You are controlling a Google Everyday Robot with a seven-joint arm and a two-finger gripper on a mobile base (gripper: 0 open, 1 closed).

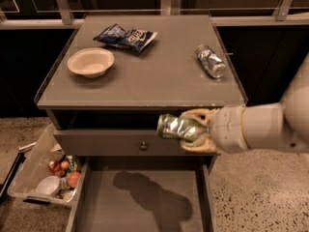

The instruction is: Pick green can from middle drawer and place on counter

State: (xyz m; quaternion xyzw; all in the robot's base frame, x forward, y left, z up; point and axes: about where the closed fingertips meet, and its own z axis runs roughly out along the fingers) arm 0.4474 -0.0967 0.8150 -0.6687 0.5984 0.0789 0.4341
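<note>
The gripper (197,130) reaches in from the right, fingers clamped above and below the green can (176,126). The can lies sideways, its long axis left-right, sticking out leftward from the claw. It hangs above the drawer (104,207), before the knobbed front (106,143), just below the near edge of the counter (154,74). The placing move likely runs up, then far.

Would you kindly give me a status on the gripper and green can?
Gripper shut on green can, over the open drawer. Can sideways, not yet on counter. Up there: bowl, chip bag, silver can.
</note>
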